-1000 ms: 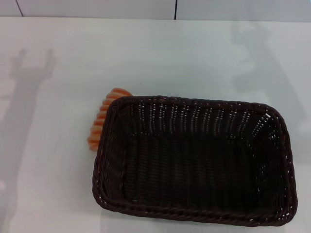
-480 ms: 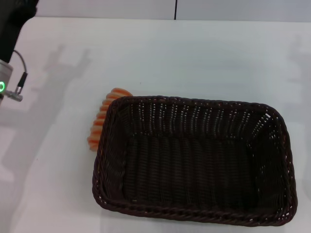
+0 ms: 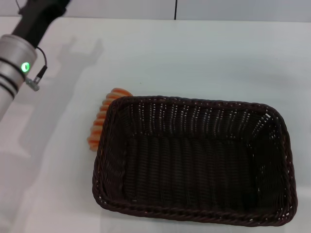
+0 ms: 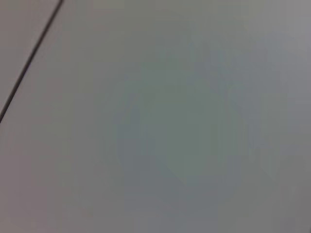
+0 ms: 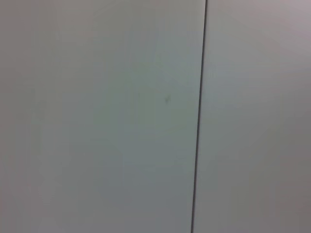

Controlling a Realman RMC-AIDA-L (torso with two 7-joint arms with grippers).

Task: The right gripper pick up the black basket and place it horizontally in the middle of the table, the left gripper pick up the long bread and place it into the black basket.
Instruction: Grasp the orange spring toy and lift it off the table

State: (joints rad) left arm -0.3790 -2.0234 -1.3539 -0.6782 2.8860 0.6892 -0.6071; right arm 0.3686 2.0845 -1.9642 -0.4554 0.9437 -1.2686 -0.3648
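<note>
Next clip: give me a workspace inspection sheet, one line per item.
Surface: plain white tabletop, bare around the items.
Job's things: large dark woven wicker basket sits empty, long side across the view; orange-and-cream ridged long bread lies outside it, against its left wall.
Clutter: nothing seen.
Grippers: left arm with green-lit ring at upper left; its pincer is out of frame. Right pincer not in view.
Cables: thin black lead on the left arm's wrist.
Surroundings: pale wall panels with a dark seam.

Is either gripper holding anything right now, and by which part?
Nothing visibly held: long bread lies on the table beside the empty black basket.
</note>
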